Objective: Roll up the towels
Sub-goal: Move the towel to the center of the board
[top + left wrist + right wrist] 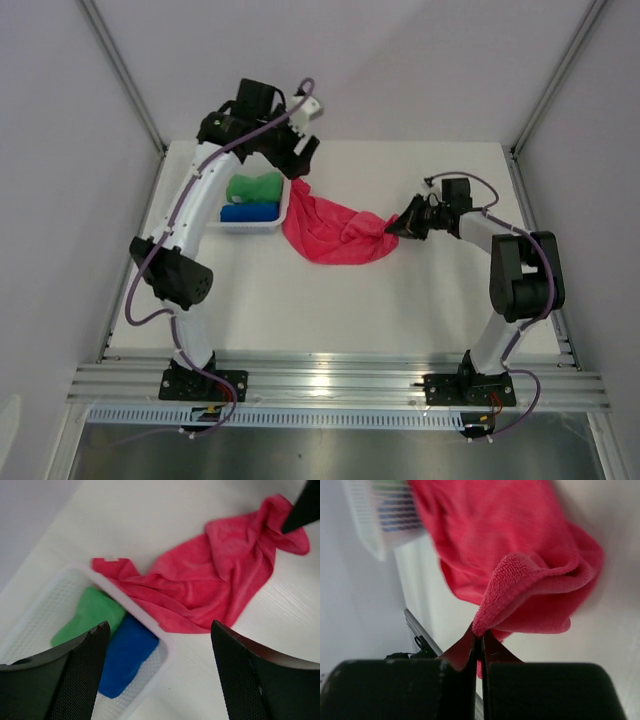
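The pink towel (335, 232) lies crumpled on the white table, right of the basket. Its left corner (107, 565) rests beside the basket. My right gripper (395, 228) is shut on the towel's right corner, and the right wrist view shows the cloth (510, 545) pinched at the fingertips (480, 632). The green towel (255, 186) and the blue towel (248, 212) lie rolled inside the basket. My left gripper (160, 625) hangs open above the basket's near corner and the blue towel (127, 655), holding nothing. The green towel (90, 615) shows beside its left finger.
The white plastic basket (270, 228) stands at the back left of the table, its mesh wall (30, 625) well below my left gripper. Metal frame posts rise at both back corners. A rail (330, 380) runs along the near edge.
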Robot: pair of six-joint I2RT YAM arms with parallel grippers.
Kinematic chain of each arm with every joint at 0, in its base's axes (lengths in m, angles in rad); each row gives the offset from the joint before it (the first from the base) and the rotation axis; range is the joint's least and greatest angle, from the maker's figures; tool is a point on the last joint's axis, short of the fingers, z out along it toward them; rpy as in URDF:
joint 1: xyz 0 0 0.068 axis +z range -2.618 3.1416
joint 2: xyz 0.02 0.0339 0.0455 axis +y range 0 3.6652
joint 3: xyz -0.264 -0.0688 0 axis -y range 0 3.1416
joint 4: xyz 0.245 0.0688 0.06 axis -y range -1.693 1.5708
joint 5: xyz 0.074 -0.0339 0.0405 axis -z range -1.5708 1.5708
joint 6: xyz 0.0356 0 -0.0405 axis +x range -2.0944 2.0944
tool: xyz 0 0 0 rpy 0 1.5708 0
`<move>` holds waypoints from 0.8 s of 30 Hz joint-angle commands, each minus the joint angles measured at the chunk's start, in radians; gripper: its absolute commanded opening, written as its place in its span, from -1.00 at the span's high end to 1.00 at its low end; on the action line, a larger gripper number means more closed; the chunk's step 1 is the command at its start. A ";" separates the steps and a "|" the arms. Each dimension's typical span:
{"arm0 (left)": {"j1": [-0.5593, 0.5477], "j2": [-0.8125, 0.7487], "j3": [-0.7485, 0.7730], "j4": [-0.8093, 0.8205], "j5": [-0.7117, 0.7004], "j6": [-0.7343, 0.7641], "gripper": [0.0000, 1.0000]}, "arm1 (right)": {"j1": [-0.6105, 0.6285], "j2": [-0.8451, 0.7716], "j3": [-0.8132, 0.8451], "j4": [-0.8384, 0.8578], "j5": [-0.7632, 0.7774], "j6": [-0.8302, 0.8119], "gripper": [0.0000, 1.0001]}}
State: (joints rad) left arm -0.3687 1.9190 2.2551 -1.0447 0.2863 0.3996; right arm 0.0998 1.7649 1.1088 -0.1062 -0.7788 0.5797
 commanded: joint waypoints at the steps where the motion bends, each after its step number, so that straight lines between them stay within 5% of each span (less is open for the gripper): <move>1: -0.068 0.040 -0.113 -0.080 0.103 0.097 -0.66 | -0.026 0.004 -0.045 -0.026 0.099 0.025 1.00; 9: -0.219 0.084 -0.417 0.085 -0.020 0.093 -0.68 | -0.003 0.022 -0.040 -0.284 0.223 -0.067 1.00; 16: -0.245 0.219 -0.408 0.052 -0.105 -0.025 -0.51 | -0.003 -0.004 -0.076 -0.438 0.271 -0.118 1.00; 24: -0.253 0.302 -0.428 0.081 -0.246 -0.002 -0.55 | 0.098 -0.067 -0.151 -0.555 0.256 -0.143 0.94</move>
State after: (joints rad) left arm -0.6189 2.1990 1.8252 -0.9901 0.1215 0.4088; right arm 0.1501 1.7660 0.9924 -0.5652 -0.5194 0.4545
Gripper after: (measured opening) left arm 0.772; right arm 0.021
